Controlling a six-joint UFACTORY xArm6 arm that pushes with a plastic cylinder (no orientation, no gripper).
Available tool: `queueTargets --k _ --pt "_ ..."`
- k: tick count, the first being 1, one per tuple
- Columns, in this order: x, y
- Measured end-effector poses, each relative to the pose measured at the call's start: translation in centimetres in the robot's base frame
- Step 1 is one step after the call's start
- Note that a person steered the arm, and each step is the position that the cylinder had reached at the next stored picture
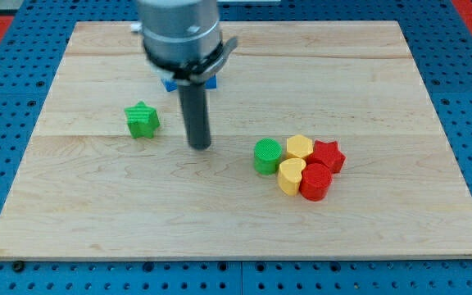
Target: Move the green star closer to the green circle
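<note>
Board: a pale wooden table top is filling most of the view, lying on a blue pegboard surface that is showing around its edges.
Arm: the grey cylindrical body of the arm is coming down from the view's top, left of centre, standing upright over the board's upper part.
Rod: a straight dark rod is hanging vertically from the arm's body, not tilting to either side.
My tip: my tip is sitting on the board between the green star and the cluster of blocks, nearer the star, touching no block; there are no fingers here to be open or shut, just the plain rod end.
Cluster: five blocks are sitting packed together at the view's right of centre.
Green circle: the green circle is standing at the cluster's left edge, touching the yellow blocks.
Yellow blocks: one yellow block is sitting above a yellow heart.
Red blocks: a red star is sitting above a red block of rounded shape.
Green star: the green star is lying alone at the view's left of my tip, well apart from the green circle.
Blue block: a blue block is peeking out behind the arm's base, its shape mostly hidden.
</note>
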State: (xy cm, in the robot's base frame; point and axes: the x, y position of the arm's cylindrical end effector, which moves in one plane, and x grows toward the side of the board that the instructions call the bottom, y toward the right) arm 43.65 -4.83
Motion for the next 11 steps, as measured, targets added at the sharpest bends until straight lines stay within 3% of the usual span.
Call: queueTargets --k 1,3,6,7,11 --pt "-4.8 -1.9" --pt "-4.1 -11.6" --pt "-0.5 -6.8" --pt "2.8 -2.6" --pt "7.7 0.2"
